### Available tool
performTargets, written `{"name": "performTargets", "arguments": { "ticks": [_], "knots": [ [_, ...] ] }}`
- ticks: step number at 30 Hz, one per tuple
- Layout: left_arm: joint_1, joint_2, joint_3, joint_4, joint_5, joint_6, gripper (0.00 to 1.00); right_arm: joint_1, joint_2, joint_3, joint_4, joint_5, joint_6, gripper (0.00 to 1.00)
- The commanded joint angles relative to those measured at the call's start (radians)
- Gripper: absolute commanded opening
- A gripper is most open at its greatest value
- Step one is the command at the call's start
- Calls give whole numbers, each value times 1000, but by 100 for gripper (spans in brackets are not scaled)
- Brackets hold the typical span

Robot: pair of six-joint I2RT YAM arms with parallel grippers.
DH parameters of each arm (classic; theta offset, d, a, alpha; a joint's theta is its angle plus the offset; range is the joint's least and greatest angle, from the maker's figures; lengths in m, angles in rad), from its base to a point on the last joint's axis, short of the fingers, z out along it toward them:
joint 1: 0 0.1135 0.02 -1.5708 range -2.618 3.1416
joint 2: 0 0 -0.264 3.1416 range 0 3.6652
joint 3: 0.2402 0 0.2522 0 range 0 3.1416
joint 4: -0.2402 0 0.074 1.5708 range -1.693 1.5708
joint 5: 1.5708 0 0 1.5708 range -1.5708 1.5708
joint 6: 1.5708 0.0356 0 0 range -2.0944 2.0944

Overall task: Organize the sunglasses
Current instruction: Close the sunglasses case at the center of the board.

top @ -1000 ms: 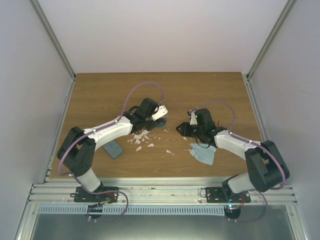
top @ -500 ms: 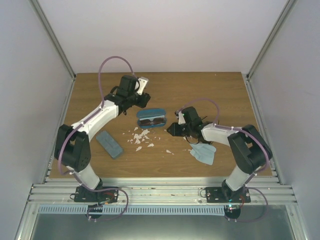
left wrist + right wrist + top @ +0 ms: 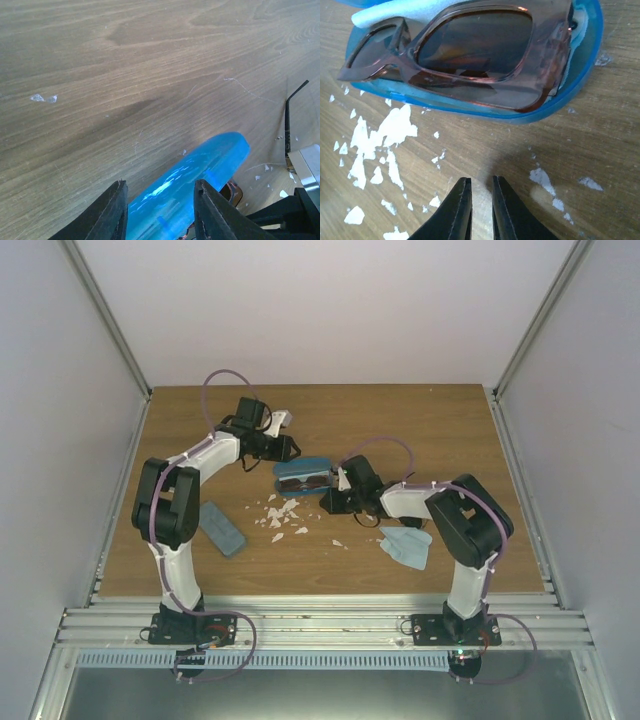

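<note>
The reddish-brown sunglasses [image 3: 470, 45] lie folded in the open bright blue case [image 3: 582, 60], mid-table in the top view [image 3: 303, 480]. My left gripper [image 3: 160, 185] stands at the case's far left end [image 3: 285, 448], open, with the raised blue lid [image 3: 210, 160] between its jaws; contact cannot be told. My right gripper [image 3: 481, 179] hovers just in front of the case [image 3: 328, 504], its jaws a narrow slit apart with nothing between them. A thin black arm of the black sunglasses [image 3: 287, 120] shows by the right arm, and a dark lens below it; the rest of that pair is hidden.
A grey-blue rectangular case [image 3: 222, 529] lies at the front left. White crumbs [image 3: 280, 518] are scattered in front of the blue case. A pale blue cloth [image 3: 405, 545] lies at the front right. Walls close the table on three sides.
The left arm swung off the blue case toward the back left, then settled at the case's far left end. The right gripper slid left up to the case. Both pairs of jaws narrowed.
</note>
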Motion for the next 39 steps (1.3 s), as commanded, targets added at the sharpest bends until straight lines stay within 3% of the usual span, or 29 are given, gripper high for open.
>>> {"name": "performTargets", "arguments": {
  "ticks": [1,18,39],
  "knots": [
    [14,27,36,28,82,-10,37,10,32,32,22,49,5,14],
    [15,-8,-87,77,151,-7,31,-12,106,140,-40,180,30,13],
    [-14,-68,-231,183,228,-106,29,-63,138,122,54,2,70,13]
  ]
}}
